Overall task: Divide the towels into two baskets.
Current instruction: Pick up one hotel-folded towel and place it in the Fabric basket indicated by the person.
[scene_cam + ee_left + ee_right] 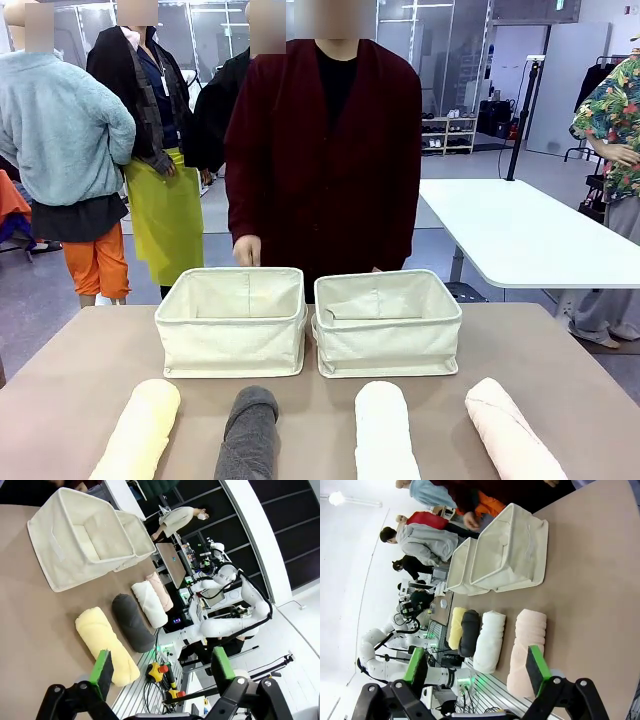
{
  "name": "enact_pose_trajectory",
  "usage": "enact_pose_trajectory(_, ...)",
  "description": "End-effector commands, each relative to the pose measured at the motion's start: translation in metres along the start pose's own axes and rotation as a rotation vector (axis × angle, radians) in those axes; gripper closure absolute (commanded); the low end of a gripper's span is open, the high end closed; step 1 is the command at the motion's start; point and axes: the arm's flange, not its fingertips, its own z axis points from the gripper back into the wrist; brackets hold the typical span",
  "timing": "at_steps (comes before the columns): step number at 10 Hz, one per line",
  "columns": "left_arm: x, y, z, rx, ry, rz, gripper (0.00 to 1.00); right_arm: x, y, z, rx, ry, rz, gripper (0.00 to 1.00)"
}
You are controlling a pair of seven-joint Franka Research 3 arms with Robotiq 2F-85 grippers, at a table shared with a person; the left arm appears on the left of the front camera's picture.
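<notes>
Beyond the left claw [162, 669] lies the yellow towel [100, 635].

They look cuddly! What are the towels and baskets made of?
The pale yellow, dark grey, white and pale pink towel rolls look like soft matte terry: fuzzy, nubbly surface. The two cream rectangular baskets seem canvas cloth: stitched rims, creased soft walls.

I record a white table [520, 235] ahead and to the right of the right gripper [477, 664], standing on grey floor [35, 305]. Farther ahead, glass partitions [460, 50] with a shelf rack [447, 133] before them.
</notes>
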Motion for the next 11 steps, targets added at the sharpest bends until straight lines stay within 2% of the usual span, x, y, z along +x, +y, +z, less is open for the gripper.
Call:
enact_pose_trajectory(1,-0.0033,-0.0022,0.0029,0.005,0.010,-0.001,0.00,0.0002,0.0012,0.0023,0.012,-0.006,0.011,0.00)
enact_pose_trajectory(11,-0.0033,-0.0022,0.0029,0.005,0.010,-0.001,0.00,0.0002,0.0012,0.0023,0.012,-0.006,0.011,0.00)
